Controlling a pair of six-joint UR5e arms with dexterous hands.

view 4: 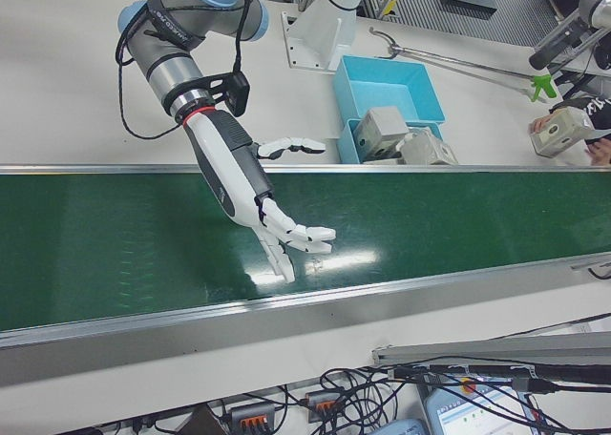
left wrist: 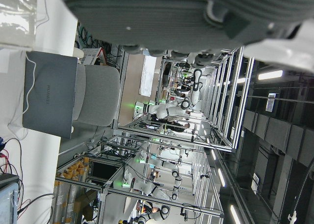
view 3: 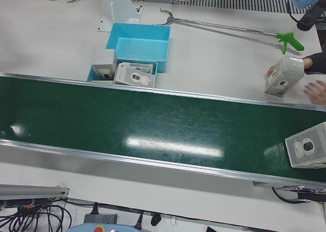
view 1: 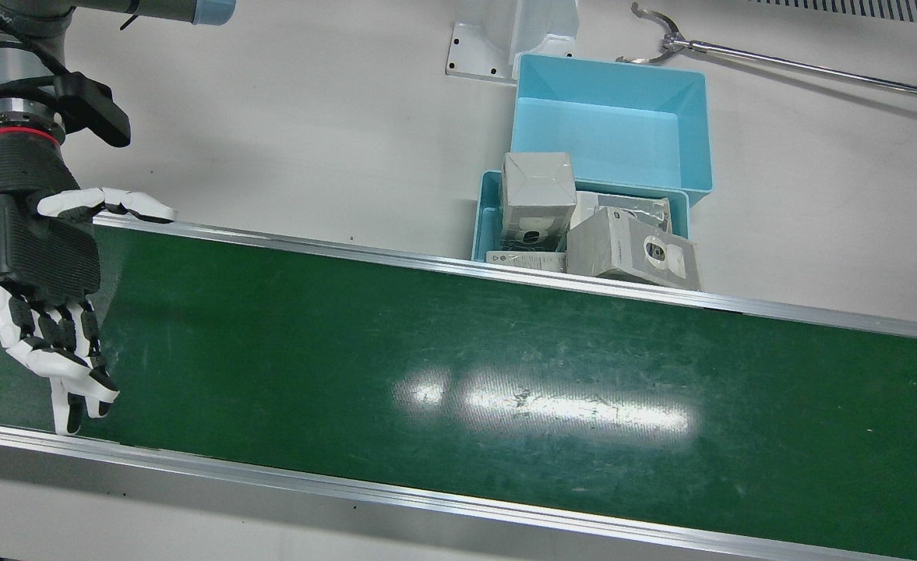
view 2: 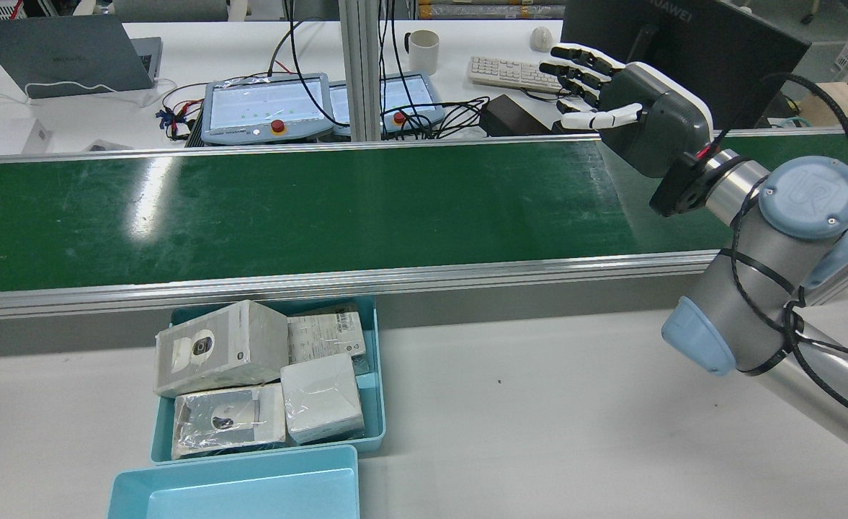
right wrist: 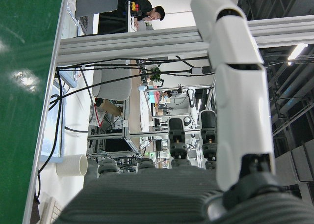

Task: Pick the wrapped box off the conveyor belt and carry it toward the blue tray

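Note:
A wrapped box [view 3: 307, 149] with a camera picture on top lies on the green conveyor belt [view 1: 505, 374], at the far right end in the left-front view. My right hand [view 1: 33, 257] [view 2: 632, 108] [view 4: 243, 187] hovers open over the opposite end of the belt, fingers [right wrist: 235, 86] spread and holding nothing. Beside the belt stands a blue tray [view 1: 488, 214] [view 2: 378, 404] filled with several wrapped boxes. An empty blue tray [view 1: 614, 132] [view 3: 142, 44] sits right behind it. The grey palm of my left hand [left wrist: 162, 13] shows, with parts of its fingers and thumb in sight.
A person's hand [view 3: 317, 92] is near another wrapped box [view 3: 282, 75] [view 4: 563, 130] on the white table by the belt's end. A long reacher tool [view 1: 777, 62] lies beyond the trays. Laptop, keyboard and control pendants sit behind the belt in the rear view.

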